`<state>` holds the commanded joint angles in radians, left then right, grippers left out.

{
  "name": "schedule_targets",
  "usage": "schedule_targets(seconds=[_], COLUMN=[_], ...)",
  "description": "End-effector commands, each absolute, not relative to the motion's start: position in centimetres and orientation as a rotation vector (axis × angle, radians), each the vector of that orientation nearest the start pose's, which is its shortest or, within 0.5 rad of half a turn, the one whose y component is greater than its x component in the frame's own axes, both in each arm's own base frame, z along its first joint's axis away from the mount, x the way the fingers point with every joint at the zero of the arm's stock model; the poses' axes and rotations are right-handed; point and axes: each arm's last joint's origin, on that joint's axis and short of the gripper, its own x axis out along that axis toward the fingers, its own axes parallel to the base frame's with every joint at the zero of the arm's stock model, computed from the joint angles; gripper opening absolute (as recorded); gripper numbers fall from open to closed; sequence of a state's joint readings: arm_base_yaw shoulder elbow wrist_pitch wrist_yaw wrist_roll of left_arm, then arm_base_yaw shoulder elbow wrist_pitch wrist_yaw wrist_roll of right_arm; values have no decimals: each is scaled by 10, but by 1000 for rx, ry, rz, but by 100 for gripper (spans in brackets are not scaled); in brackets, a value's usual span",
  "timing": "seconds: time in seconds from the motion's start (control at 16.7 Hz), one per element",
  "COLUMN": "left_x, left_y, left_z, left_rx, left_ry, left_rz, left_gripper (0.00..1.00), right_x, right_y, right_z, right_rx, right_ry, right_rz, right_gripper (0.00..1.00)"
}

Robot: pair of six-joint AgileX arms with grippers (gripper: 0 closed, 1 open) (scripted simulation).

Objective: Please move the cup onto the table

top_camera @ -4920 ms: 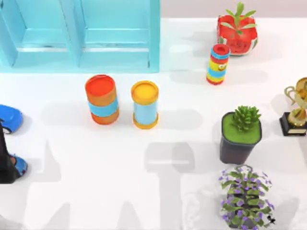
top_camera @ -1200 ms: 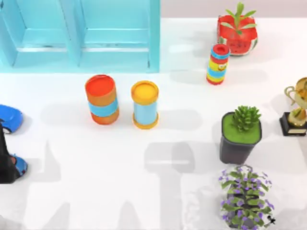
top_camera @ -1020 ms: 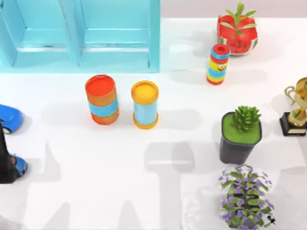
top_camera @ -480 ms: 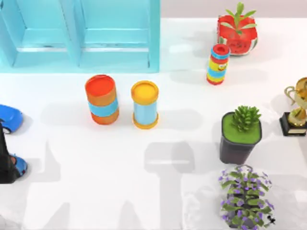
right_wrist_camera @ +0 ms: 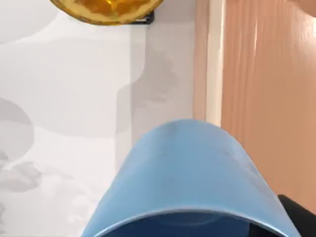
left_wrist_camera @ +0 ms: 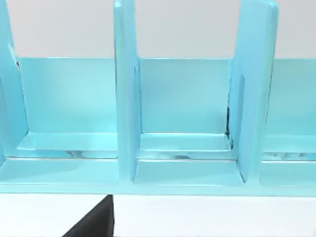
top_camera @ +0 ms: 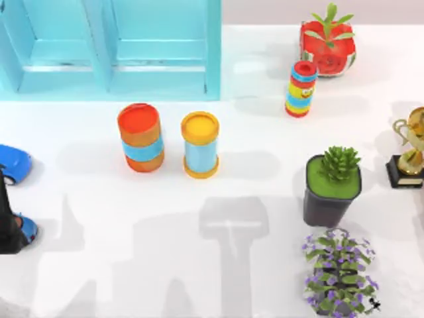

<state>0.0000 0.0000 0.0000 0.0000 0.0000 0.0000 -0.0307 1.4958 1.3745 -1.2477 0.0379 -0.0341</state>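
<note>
Right gripper's state cannot be told: its wrist view has the cup [right_wrist_camera: 187,177] pressed close to the lens, mouth toward the camera, which suggests the cup is being carried. The cup sits over the tabletop [right_wrist_camera: 64,98] by its right edge, near the trophy [top_camera: 411,149]. Whether it touches the surface is hidden. A dark sliver beside it is unclear. Left arm [top_camera: 6,222] waits at the left edge, facing the shelf unit [left_wrist_camera: 177,148].

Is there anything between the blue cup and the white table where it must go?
Nothing visible does. In the right wrist view the cup sits close to the camera with bare table beyond it; the gold trophy stands farther off, aside.
</note>
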Motion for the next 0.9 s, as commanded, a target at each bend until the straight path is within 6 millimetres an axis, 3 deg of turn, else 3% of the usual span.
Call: schedule_targets(seconds=[0.24, 0.42, 0.54, 0.72, 0.9], left_x=[106, 106, 106, 106, 106], left_y=[-1, -1, -1, -1, -1], left_z=[160, 160, 160, 160, 160], left_rx=[0, 0, 0, 0, 0], left_ry=[0, 0, 0, 0, 0], left_rz=[0, 0, 0, 0, 0], left_gripper=[100, 100, 100, 100, 100], right_x=[299, 292, 280, 260, 243], right_y=[103, 192, 241, 295, 327], right_z=[317, 307, 290, 265, 249], right_rx=[-20, -1, 8, 27, 46], right_ry=[1305, 1358, 1417, 1490, 1528], right_rz=[63, 114, 111, 75, 49], right_gripper=[0, 0, 0, 0, 0])
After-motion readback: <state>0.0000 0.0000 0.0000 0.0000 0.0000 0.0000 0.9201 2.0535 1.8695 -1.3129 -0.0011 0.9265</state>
